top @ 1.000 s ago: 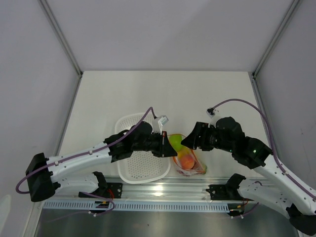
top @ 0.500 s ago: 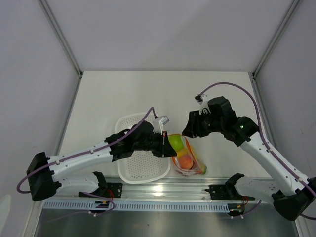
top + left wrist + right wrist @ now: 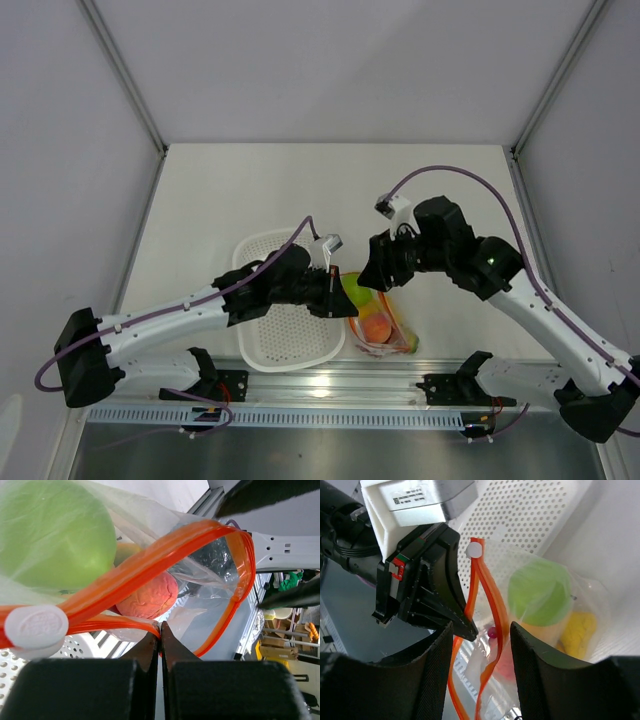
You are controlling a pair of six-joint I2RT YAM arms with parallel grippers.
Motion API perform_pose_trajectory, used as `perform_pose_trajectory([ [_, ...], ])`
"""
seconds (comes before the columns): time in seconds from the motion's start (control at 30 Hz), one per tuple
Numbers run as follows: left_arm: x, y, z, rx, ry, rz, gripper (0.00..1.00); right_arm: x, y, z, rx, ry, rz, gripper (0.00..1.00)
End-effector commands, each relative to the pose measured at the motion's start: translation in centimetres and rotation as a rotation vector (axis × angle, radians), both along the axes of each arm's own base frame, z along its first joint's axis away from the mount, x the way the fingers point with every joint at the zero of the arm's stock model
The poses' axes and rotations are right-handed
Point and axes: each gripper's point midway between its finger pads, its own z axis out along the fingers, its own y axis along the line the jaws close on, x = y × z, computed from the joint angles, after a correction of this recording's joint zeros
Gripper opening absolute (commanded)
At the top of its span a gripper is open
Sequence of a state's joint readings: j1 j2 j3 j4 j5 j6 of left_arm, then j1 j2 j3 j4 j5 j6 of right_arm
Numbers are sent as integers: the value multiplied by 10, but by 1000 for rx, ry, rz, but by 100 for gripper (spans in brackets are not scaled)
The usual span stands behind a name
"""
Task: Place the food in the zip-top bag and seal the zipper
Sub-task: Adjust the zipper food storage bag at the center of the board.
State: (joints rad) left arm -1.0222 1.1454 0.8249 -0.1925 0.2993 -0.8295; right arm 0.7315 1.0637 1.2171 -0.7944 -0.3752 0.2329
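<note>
Zip-top bag point(image 3: 392, 335) of clear, thin plastic lies on the white tabletop point(image 3: 250, 190) just beside the right edge of the white perforated plastic basket point(image 3: 275, 345), with its mouth end held at the basket's right rim. The thin red-orange zipper strip point(image 3: 150, 565) along that mouth gapes in a loop, its two tracks parted. A small round white slider tab point(image 3: 36, 626) sits at one end of the strip, seen against the basket's mesh.

The left fingers point(image 3: 142, 652), on the arm stretched across the basket, are pressed tight together on the lower track of the zipper, pinching it at their tips. The right fingers point(image 3: 437, 670) come in from the side away from the basket and stand moderately apart. They straddle the open mouth with both orange tracks running between them, and whether they touch the plastic cannot be made out.

Inside the bag, a round green toy apple point(image 3: 55, 535) rests nearest the basket, pressed against the film close behind the zipper. A pink-orange toy peach point(image 3: 150, 597) with pebbled skin lies deeper in, farther from the basket. A yellow fruit point(image 3: 577, 627) with a bumpy surface sits against the apple on the side away from the basket. A small dark-red bead point(image 3: 491, 632) shows between the tracks, too small to identify.
</note>
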Motion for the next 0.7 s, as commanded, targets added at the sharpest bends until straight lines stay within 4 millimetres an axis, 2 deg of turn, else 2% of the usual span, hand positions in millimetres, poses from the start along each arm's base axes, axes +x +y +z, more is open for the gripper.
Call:
perform_pose_trajectory([
  [0.0, 4, -10, 27, -80, -30, -16, 0, 2, 11, 1, -33, -37, 53, 51],
  [0.1, 3, -9, 26, -81, -25, -17, 1, 5, 15, -7, -60, -38, 56, 50],
  [0.2, 2, -8, 26, -87, -22, -18, 1, 13, 15, -16, -96, -39, 35, 42],
  [0.23, 2, -8, 28, -92, -24, -14, 0, 17, 14, -17, -107, -46, 20, 37],
  [0.4, 1, -6, 26, -95, -21, -6, 1, 31, 12, -21, -133, -77, -37, 31],
  [0.5, 1, -6, 25, -99, -17, -4, 1, 39, 10, -23, -142, -91, -78, 18],
  [0.53, 1, -6, 26, -100, -18, -4, 1, 42, 8, -23, -144, -91, -93, 5],
  [0.57, 2, -6, 25, -97, -16, 0, 1, 46, 6, -24, -153, -87, -132, 0],
  [0.67, 8, -4, 26, -84, -32, 32, 0, 51, -2, -24, -153, -52, -228, 0],
])
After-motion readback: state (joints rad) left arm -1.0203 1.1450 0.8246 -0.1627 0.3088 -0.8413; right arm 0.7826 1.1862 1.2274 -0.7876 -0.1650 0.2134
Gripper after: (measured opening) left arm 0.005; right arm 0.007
